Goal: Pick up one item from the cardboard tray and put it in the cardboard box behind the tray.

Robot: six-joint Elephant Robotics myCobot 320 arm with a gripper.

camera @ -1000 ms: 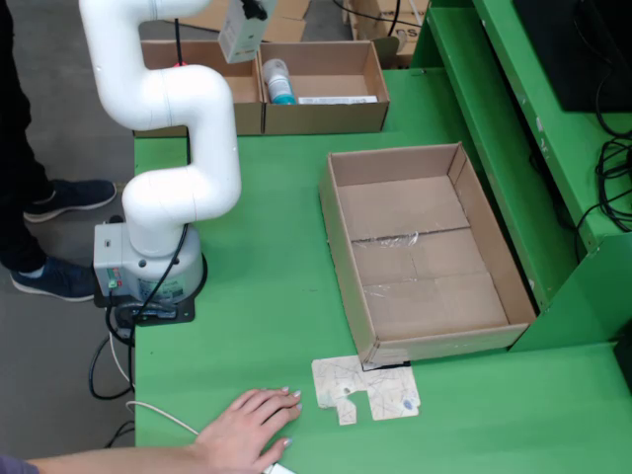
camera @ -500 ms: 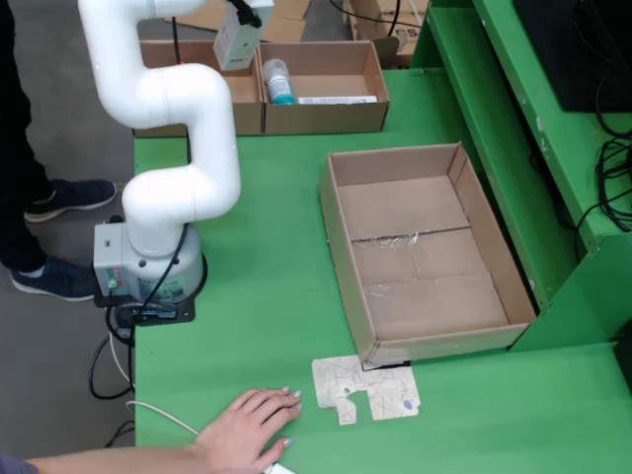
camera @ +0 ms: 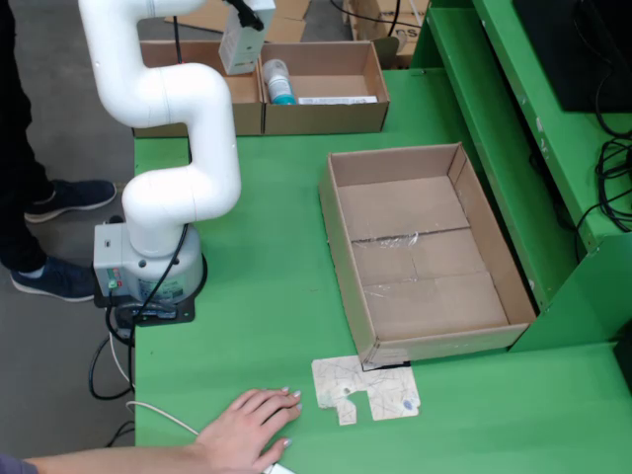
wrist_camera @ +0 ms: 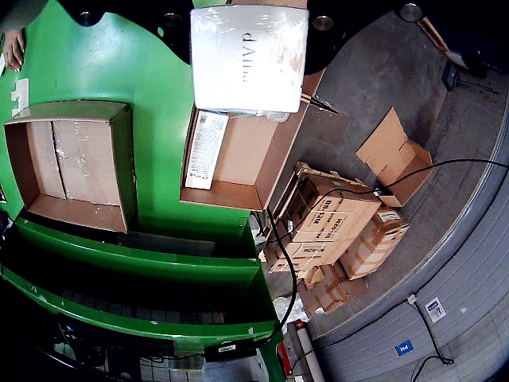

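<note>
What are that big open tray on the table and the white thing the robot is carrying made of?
The tray looks like plain brown corrugated cardboard, matte, with a strip of glossy clear tape across its floor. The white item under the gripper looks like a packet in shiny plastic film, judging by the glare and soft edges; its contents cannot be told.

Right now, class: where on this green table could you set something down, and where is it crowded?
Free: the green table between the robot arm's base and the big empty tray. Also inside that tray. Crowded: the back box, holding a bottle and a flat pack. Near the front edge rest a hand and a cardboard scrap.
</note>
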